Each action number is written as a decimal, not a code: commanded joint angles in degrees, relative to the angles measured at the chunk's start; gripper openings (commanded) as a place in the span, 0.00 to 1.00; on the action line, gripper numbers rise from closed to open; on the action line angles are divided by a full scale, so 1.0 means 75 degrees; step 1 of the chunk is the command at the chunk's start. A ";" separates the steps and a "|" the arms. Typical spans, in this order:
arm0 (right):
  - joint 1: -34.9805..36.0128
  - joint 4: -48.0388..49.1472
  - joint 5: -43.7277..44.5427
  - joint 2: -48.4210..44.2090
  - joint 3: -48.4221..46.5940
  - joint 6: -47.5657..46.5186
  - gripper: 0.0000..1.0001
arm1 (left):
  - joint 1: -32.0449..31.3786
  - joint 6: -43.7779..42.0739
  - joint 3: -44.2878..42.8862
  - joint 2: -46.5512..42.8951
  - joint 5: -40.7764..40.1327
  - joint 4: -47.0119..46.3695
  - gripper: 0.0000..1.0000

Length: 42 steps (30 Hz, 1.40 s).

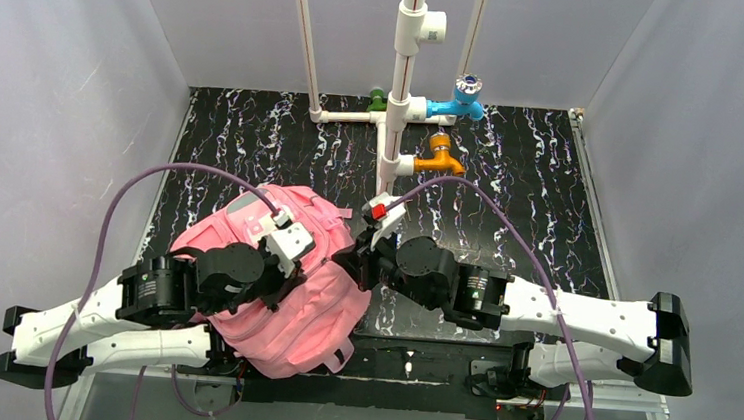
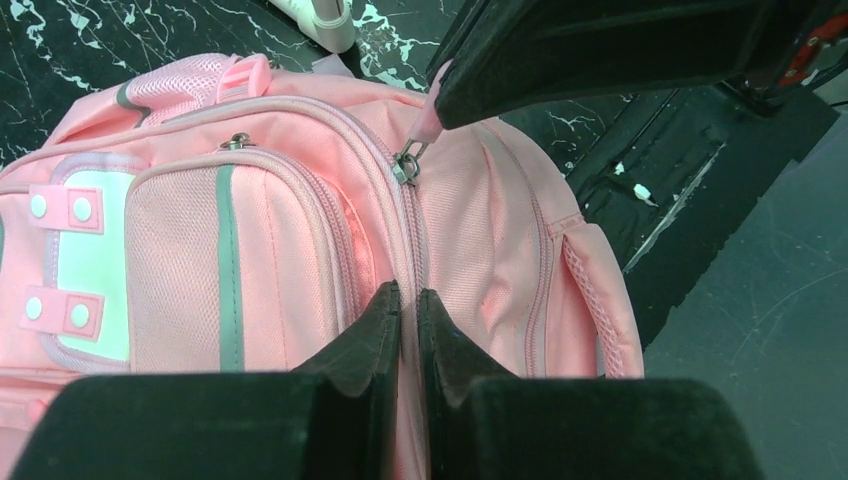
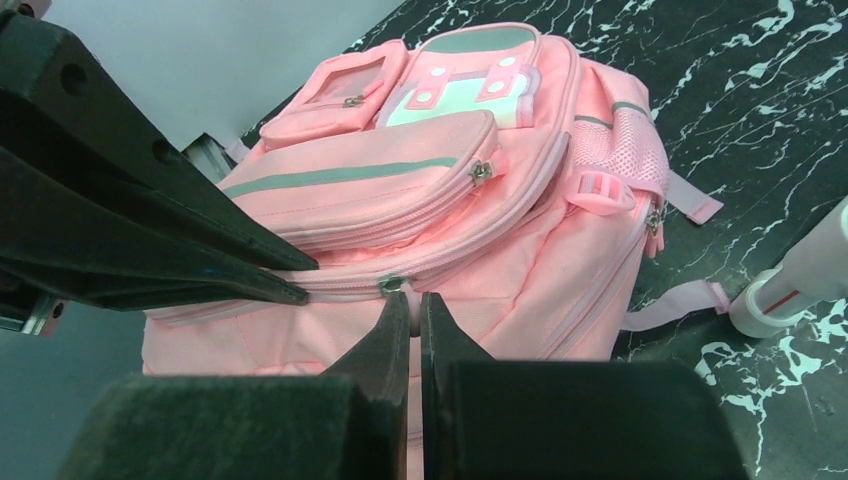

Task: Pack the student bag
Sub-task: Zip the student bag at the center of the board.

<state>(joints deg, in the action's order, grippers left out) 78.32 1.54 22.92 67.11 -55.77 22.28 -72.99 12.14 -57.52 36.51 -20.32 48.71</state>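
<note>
Two closed grips — left gripper [image 2: 408, 300] pinching student bag [image 2: 270, 230] fabric, right gripper [image 2: 450, 95] on zip pull [image 2: 428, 120] (upper centre). Soft, floppy: hold by seams.

Tabletop [image 1: 511, 181]: student bag [image 1: 311, 316] lying front-up at near left; pipe stand [image 1: 395, 132] upright behind it, far centre. Left gripper [image 2: 408, 300] on the bag's upper side, over the zip line; right gripper [image 3: 413, 300] at the bag's right, on the zip pull [image 2: 428, 115].
</note>
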 commanded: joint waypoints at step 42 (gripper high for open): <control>-0.2064 -0.2671 0.0506 0.4671 -0.4560 -0.2766 0.41 | -0.0066 0.1739 0.0990 -0.0828 -0.1323 -0.0540 0.00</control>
<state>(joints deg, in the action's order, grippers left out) 65.65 -11.53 21.91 103.66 -86.87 5.23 -73.49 22.59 -53.58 29.06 -26.33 48.03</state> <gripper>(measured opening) 0.262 0.048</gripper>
